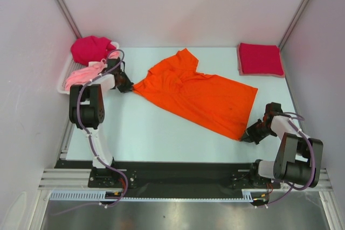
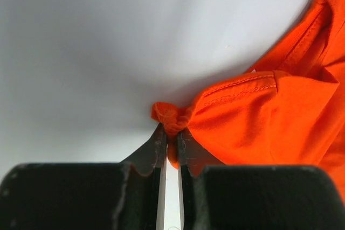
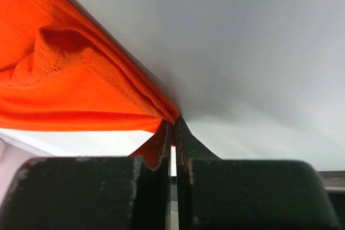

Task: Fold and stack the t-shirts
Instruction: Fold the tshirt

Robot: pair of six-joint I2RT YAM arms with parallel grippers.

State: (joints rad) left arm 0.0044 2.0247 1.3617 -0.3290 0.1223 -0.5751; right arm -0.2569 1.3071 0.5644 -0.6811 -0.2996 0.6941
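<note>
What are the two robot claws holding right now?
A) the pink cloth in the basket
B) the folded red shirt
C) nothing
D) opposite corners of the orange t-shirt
D: the wrist views show the left gripper and right gripper each pinching orange t-shirt fabric, at far-apart corners.

The left arm (image 1: 86, 106) and right arm (image 1: 294, 157) have chunky black joint housings joined by white links, with purple-grey cables (image 1: 310, 152) looping alongside. The left gripper (image 2: 171, 133) and right gripper (image 3: 172, 127) are matte black, with scuffed, tapering fingers (image 2: 156, 152).
</note>
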